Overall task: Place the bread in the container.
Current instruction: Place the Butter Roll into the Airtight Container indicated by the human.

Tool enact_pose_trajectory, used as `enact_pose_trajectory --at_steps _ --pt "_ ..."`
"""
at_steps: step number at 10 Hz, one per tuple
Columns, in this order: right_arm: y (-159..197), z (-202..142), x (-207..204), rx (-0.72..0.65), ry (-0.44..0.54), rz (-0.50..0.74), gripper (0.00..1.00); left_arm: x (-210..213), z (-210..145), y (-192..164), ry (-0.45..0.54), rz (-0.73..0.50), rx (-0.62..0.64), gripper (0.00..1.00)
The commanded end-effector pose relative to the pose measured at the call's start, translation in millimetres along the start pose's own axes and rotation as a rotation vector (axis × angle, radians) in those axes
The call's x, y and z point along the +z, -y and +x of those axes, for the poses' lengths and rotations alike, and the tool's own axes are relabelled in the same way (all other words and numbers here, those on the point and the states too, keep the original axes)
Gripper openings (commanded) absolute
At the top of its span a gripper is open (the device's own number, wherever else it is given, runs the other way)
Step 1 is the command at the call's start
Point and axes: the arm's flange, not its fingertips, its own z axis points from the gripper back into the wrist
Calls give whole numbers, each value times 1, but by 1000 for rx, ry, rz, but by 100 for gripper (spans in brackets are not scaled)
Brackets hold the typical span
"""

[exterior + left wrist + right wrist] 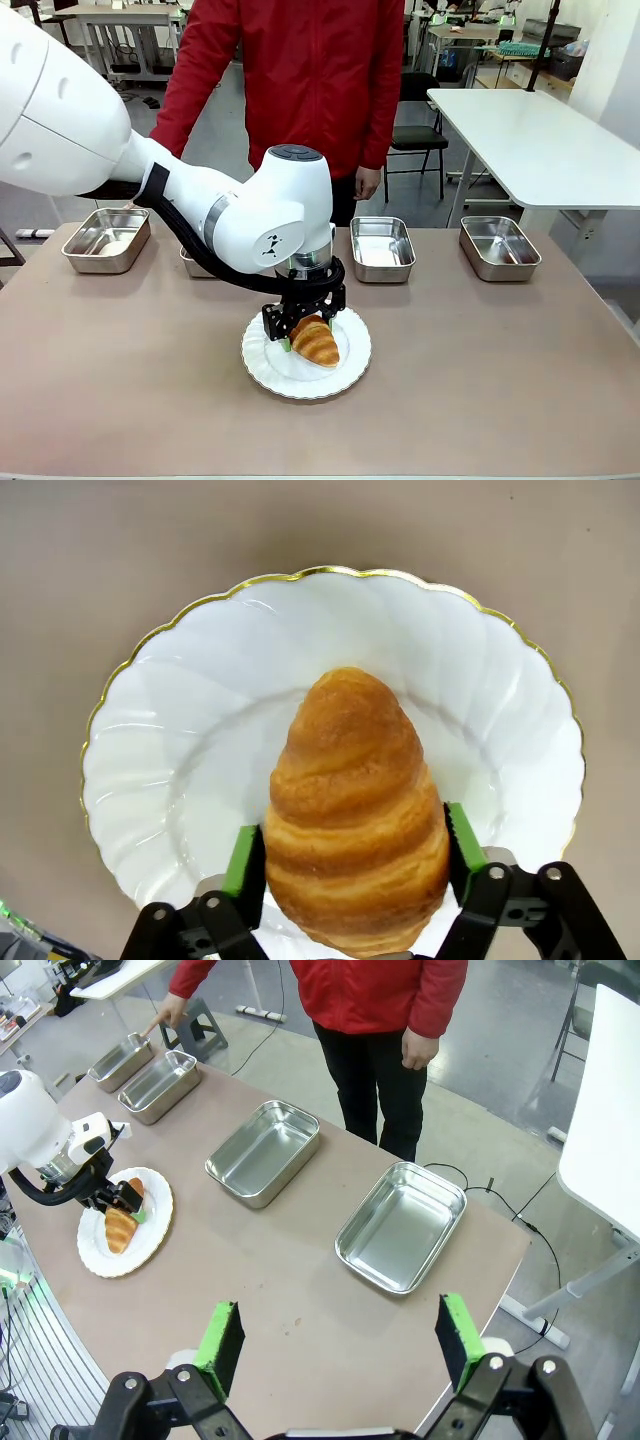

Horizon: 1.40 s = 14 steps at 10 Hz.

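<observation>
Golden-brown ridged croissant lay on the scalloped round white plate, mid-way along the brown table! The white left arm was bent in from the left, wrist straight down. The left gripper pinched the croissant's broad end between green pads. Its long axis ran away from the gripper, narrow tip farthest. The right gripper hung spread wide above the table, shiny rectangular steel trays beyond.

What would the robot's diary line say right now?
left jaws: shut on bread | bread: on white plate | right jaws: open, empty | steel trays: no bread yet
</observation>
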Motion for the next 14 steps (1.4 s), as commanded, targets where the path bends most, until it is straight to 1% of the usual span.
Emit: enact_pose_trajectory --at_steps 1,2,3,4,5,6,10,11,12,13,14 --pt "1 1 -1 7 28 12 100 1 2 3 22 -4 -16 60" --pt "1 1 -1 7 28 12 100 0 3 2 26 -5 -15 74" --pt "1 1 -1 7 28 12 100 -1 4 0 30 -5 -14 40" --pt "1 1 -1 7 28 12 100 -1 4 -1 43 6 -36 54" --pt "1 1 -1 7 28 12 100 -4 0 -2 0 32 -25 54" --pt "1 1 -1 7 28 12 100 1 2 0 5 -1 -11 54" --pt "1 1 -1 7 28 12 100 2 1 0 4 2 -13 55" --pt "1 1 -1 7 28 12 100 21 6 -4 31 -13 -35 55" --pt "1 1 -1 7 28 12 100 52 11 -13 60 -17 -44 55" --pt "1 1 -1 7 28 12 100 90 17 -25 69 -42 -62 55" --pt "1 1 -1 7 28 12 100 130 26 -36 66 -55 -106 55"
